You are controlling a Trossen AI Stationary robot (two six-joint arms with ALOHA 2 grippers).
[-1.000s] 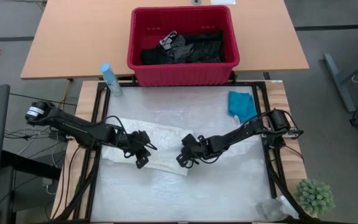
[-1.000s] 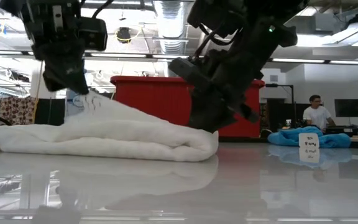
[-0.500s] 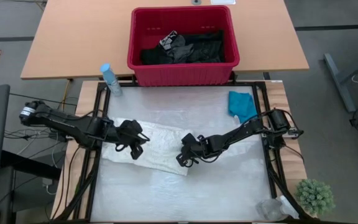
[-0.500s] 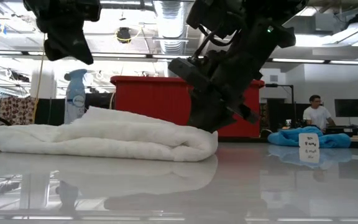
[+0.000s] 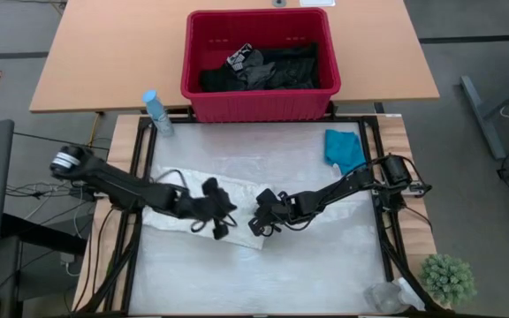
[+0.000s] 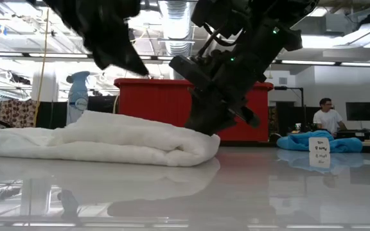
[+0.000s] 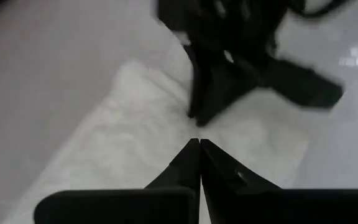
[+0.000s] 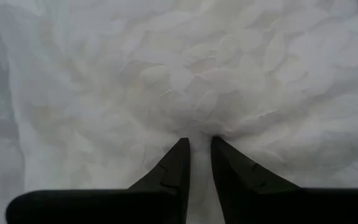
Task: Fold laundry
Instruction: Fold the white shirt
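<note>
The white lacy garment (image 5: 237,193) (image 6: 108,138) lies folded in a long strip on the table's left half. My right gripper (image 5: 256,223) (image 6: 201,125) (image 8: 199,146) is shut on its right end. My left gripper (image 5: 219,223) (image 7: 199,142) hovers shut above the garment's right part, just left of the right gripper, touching nothing; in the low view it (image 6: 133,64) is well above the cloth. The teal garment (image 5: 345,150) (image 6: 304,141) lies near the table's right edge. Black garments (image 5: 272,66) fill the red basket. My right gripper pinches the white garment's right end (image 8: 197,127) between its two fingers, where the cloth puckers toward them. It comes slanting down from the table's right. The garment lies flat on the table, its rounded fold (image 6: 207,146) beside the fingers; one layer or several I cannot tell.
The red basket (image 5: 259,99) stands on the wooden table beyond the far edge. A spray bottle (image 5: 157,113) (image 6: 78,96) is at the far left corner, a small plant (image 5: 447,276) off the near right corner. Bare table surface lies near and right. A person (image 6: 327,119) sits far behind.
My left gripper rose off the white garment, drew back toward the table's left, then swung right toward my right gripper, staying high. The peak of cloth that stood up at its fingers a second ago has sunk back flat onto the strip.
</note>
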